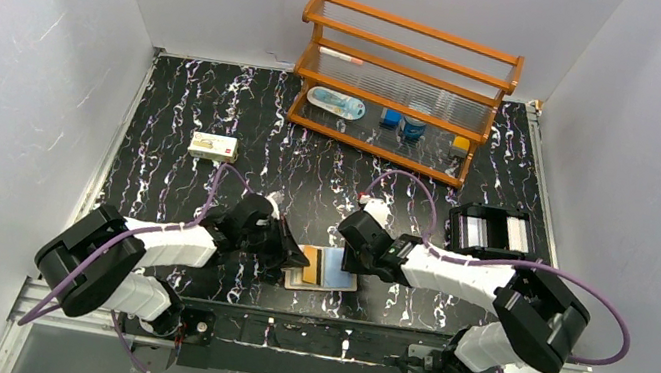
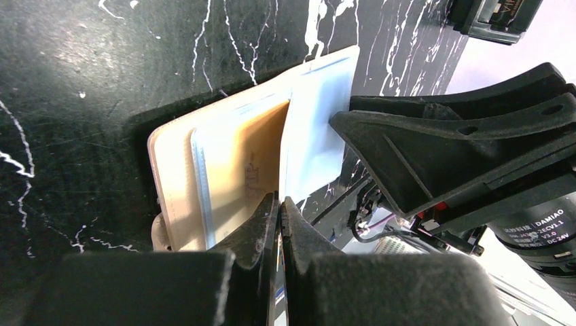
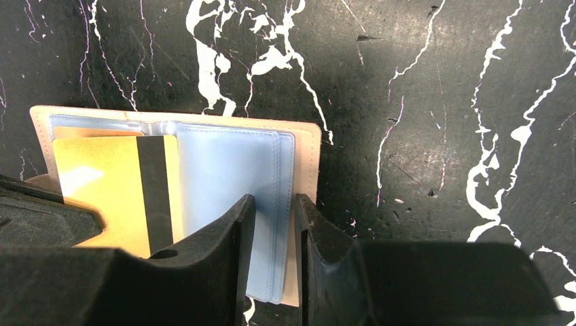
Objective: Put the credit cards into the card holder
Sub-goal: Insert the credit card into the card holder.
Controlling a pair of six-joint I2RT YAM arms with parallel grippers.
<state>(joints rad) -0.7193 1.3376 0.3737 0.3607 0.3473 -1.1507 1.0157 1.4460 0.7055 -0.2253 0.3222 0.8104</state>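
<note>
Yellowish card point(image 3: 112, 193) tilted up over open card holder point(image 3: 306, 146), stripe crosswise, left gripper point(image 2: 280, 204) apparently pinching it, right gripper point(image 3: 273, 207) nearly closed

Top view: you saw two arms built alike, each with white link shells between bulky black joint housings. A purple cable looped free of each arm; on the left arm point(image 1: 138, 251) it ran from the shoulder housing toward the wrist, and on the right arm point(image 1: 491, 295) it arced wide past the elbow. The left gripper point(image 2: 280, 204) had matte black moulded fingers tapering to narrow tips. The right gripper point(image 3: 274, 204) matched it, black and ribbed, with a small round hole in one finger. Behind its fingers you read white "DAMIAO" lettering on a black motor.
</note>
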